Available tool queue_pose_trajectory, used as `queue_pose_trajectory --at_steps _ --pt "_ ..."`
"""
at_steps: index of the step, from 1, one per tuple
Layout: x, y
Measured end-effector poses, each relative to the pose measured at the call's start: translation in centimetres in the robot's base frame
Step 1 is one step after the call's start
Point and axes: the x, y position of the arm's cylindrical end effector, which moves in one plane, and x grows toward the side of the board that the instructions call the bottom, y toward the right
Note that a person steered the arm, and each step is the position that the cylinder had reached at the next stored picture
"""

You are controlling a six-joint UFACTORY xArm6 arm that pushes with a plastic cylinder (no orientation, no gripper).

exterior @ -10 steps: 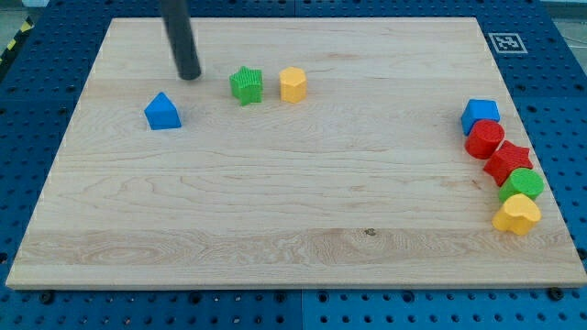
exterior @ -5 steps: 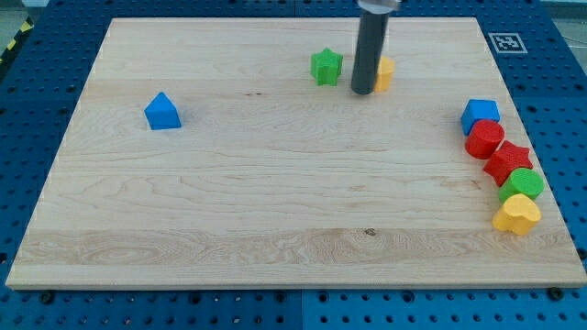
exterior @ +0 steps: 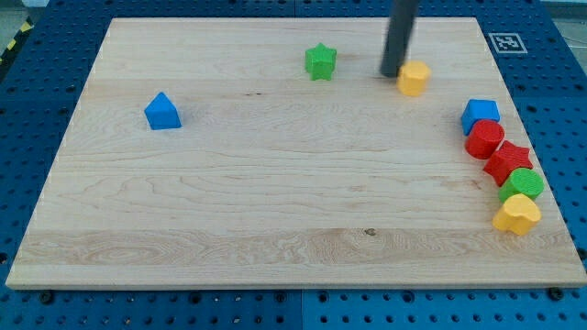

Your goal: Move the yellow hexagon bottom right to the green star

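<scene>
The yellow hexagon (exterior: 415,78) is seen on the counter (exterior: 275,202), at about 4 o'clock from the green star (exterior: 320,61) and apart from it; my tip (exterior: 392,73) is placed just beside the hexagon, at its 10 o'clock; the tool is a plain rod, so nothing is clamped; a blue block (exterior: 162,111) lies far at 9 o'clock

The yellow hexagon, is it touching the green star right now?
No, the yellow hexagon sits well apart to the view's right of the green star, with my tip between them beside the hexagon.
</scene>
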Motion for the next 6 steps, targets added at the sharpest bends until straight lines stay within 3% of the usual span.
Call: queue_pose_trajectory --at_steps 1,4,6 --pt "1.1 4.3" --pt "1.6 3.1" --pt "1.9 7.8"
